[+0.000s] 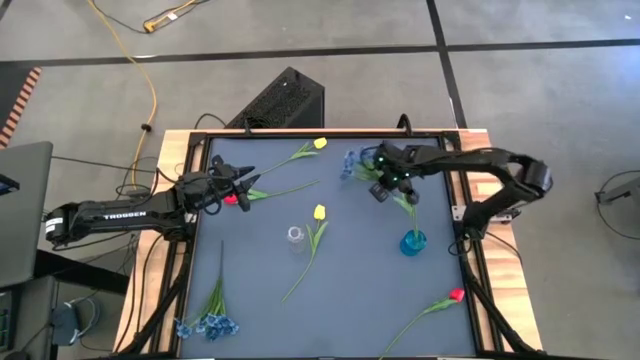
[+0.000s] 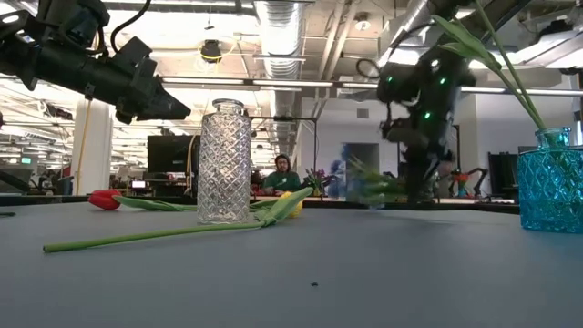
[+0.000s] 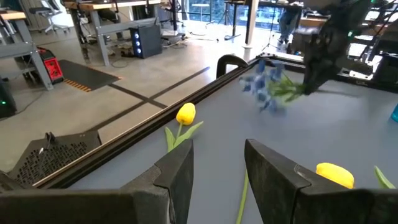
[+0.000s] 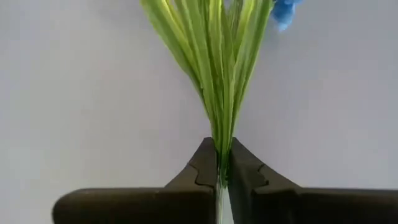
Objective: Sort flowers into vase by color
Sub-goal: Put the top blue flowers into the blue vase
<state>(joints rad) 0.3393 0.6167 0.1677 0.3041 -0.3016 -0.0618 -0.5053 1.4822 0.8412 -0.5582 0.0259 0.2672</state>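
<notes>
My right gripper (image 1: 385, 183) is over the far right of the table, shut on a bunch of blue blossoms (image 1: 351, 162). My left gripper (image 1: 243, 184) hovers open at the far left, just above a red tulip (image 1: 232, 199) that lies flat on the table. One yellow tulip (image 1: 320, 143) lies by the far edge. Another yellow tulip (image 1: 319, 212) lies mid-table beside a clear glass vase (image 1: 296, 238). A blue vase (image 1: 413, 242) holds a green stem. More blue blossoms (image 1: 205, 322) lie near left, and a second red tulip (image 1: 455, 295) near right. My right gripper pinches the blue bunch's green stem (image 4: 221, 163) between its two fingers, just below where the leaves fan out. The stem runs straight out along the fingers. The blossoms (image 3: 266, 87) point toward the table's left and look lifted off the mat.
A raised black frame (image 1: 330, 133) borders the dark mat. The clear vase (image 2: 223, 164) stands upright mid-table and the blue vase (image 2: 551, 187) at the right. Open mat lies between them and along the near edge. A person sits in the room beyond.
</notes>
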